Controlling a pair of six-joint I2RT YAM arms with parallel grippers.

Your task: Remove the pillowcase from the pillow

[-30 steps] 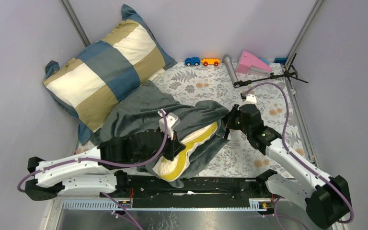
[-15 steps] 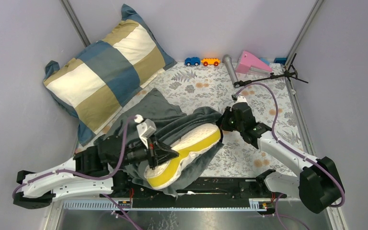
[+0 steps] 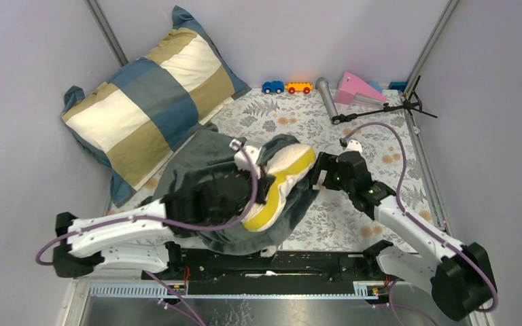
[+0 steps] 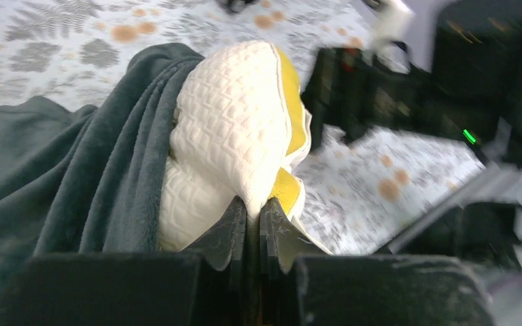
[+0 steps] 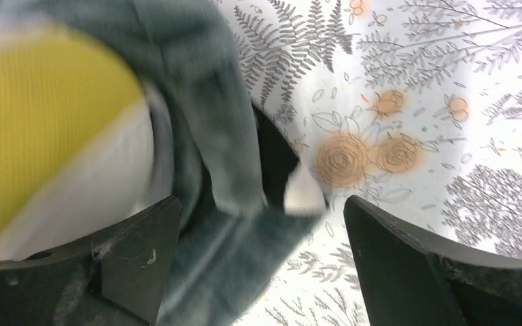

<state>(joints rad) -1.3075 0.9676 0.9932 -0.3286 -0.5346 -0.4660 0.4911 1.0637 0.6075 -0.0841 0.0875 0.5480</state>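
The cream-white quilted pillow (image 3: pixel 287 171) with its yellow band sticks partly out of the dark grey pillowcase (image 3: pixel 197 166), tilted toward the right arm. My left gripper (image 4: pixel 253 208) is shut on the pillow's (image 4: pixel 231 129) white corner beside the yellow edge, and the pillowcase (image 4: pixel 75 176) is bunched to its left. My right gripper (image 5: pixel 262 204) is open just right of the pillow (image 5: pixel 41 102). A blurred fold of pillowcase (image 5: pixel 224 265) hangs loose between its fingers. No zebra-striped face shows.
A blue, tan and cream checked cushion (image 3: pixel 149 95) leans in the back left corner. Toy cars (image 3: pixel 272 87), a grey cylinder (image 3: pixel 325 95), a pink wedge (image 3: pixel 357 88) and a black tripod (image 3: pixel 394 105) line the back right. A fern-print cloth (image 3: pixel 353 217) covers the table.
My right gripper has opened and let go of the pillowcase. My left arm has swung the gripped pillow back up and to the right, toward the right gripper.
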